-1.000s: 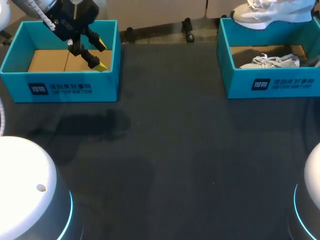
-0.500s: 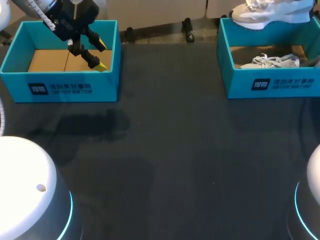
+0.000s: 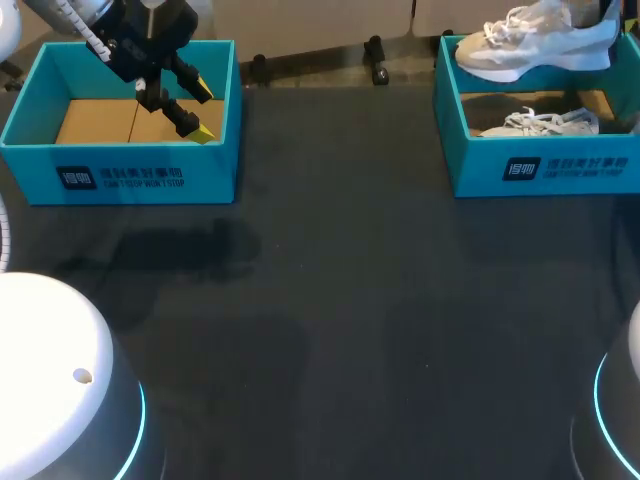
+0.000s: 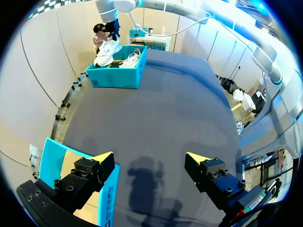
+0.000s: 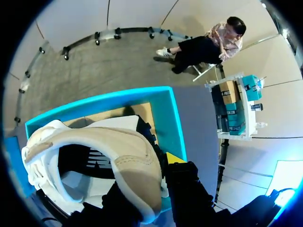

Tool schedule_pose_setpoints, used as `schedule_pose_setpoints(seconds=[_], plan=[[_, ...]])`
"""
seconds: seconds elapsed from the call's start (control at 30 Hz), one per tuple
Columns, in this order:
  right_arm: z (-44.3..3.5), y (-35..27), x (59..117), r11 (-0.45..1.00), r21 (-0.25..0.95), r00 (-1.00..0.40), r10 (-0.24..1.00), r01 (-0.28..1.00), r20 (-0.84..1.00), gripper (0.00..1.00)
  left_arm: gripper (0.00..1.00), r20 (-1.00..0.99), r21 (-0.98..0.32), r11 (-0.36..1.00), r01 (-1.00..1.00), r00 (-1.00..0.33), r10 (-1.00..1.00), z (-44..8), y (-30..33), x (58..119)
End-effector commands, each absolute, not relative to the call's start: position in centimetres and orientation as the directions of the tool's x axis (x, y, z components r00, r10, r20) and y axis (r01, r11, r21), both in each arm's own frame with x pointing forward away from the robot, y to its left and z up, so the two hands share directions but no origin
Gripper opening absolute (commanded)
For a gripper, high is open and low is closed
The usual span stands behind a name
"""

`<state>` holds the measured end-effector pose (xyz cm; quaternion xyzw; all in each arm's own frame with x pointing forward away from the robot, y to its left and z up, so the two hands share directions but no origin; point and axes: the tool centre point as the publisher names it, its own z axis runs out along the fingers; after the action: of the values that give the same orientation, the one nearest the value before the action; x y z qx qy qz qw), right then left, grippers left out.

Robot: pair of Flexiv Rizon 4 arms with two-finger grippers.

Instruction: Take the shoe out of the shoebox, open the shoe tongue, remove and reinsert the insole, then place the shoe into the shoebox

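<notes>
Step in hand: putting the shoe [image 3: 530,45] into the right shoebox [image 3: 545,170]. Judging by its height, the lowering is under way, and the set-down in the box is not yet made.
Right hand: the right hand [image 5: 158,163] pinches the shoe at the heel collar. One yellow tip shows outside the heel wall, and the other finger appears to be inside the opening.
Shoe: it hangs from the right hand above the box's far rim, sole down and roughly level. The toe points away from the hand, toward the bench's middle.
Below the hand: a second shoe [image 3: 540,123] lies on the box floor under the held one, apart from it.
Left hand: the left hand [image 3: 205,111] hovers over the left shoebox [image 3: 120,175] with its fingers spread wide and nothing between them. It is well apart from the shoe.
Doing it well: the pinch is at one end, so the shoe's weight sits ahead of the fingers and the toe is likely to dip. A slow carry would help. The sole should go down inside the box walls, and the loose laces should be kept off the rim.
Set-down: place the shoe in the right shoebox with the tongue up, beside the second shoe.
Risk: the collar is soft, so a jerk may let it slip from the pinch.
</notes>
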<state>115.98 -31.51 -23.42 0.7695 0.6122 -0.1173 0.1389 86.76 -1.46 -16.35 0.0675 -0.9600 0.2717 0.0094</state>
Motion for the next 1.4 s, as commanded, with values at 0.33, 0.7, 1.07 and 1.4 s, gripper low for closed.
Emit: schedule_pose_setpoints(seconds=[0.33,0.7,1.07,1.4], plan=[[-25.6,-32.3,114.9,-0.217,0.109,0.241,0.912,0.970,-0.333,0.00,1.00,0.055,-0.517,0.845,-0.136,-0.991,-0.125,-16.3,-1.5,86.8],[-27.3,-34.3,115.1,-0.240,0.102,0.261,0.910,0.965,-0.322,0.00,1.00,0.055,-0.517,0.845,-0.136,-0.991,-0.125,-16.3,-1.5,86.8],[-29.1,-35.4,116.2,-0.253,0.112,0.276,0.902,0.961,-0.332,0.00,1.00,0.055,-0.517,0.845,-0.136,-0.991,-0.125,-16.3,-1.5,86.8],[-30.9,-36.0,116.7,-0.262,0.110,0.284,0.899,0.959,-0.335,0.00,1.00,0.055,-0.517,0.845,-0.136,-0.991,-0.125,-16.3,-1.5,86.8]])
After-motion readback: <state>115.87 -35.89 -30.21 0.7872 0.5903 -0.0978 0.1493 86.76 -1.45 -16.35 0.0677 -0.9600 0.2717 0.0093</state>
